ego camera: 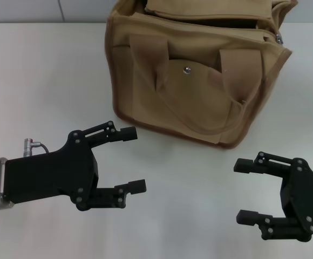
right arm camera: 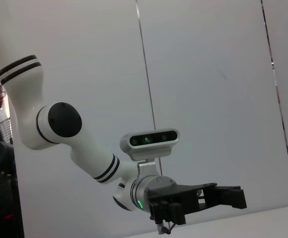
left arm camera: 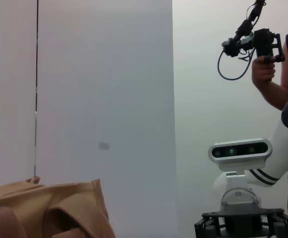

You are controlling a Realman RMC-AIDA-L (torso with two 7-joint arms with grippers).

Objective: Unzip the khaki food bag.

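Sitting on white table [ego camera: 38,81], khaki food bag [ego camera: 199,81], both tools spread apart

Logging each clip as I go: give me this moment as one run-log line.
bag: upright on table, zipper state unclear | left gripper: open, near the bag, apart from it | right gripper: open, near the bag, apart from it

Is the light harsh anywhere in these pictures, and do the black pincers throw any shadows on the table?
Head view: soft, even light on the white table; only faint shadows under the left pincer, the right pincer and along the khaki bag. Left wrist view: plain bright wall, no glare, bag edge in the corner. Right wrist view: flat light; the left pincer is crisp.
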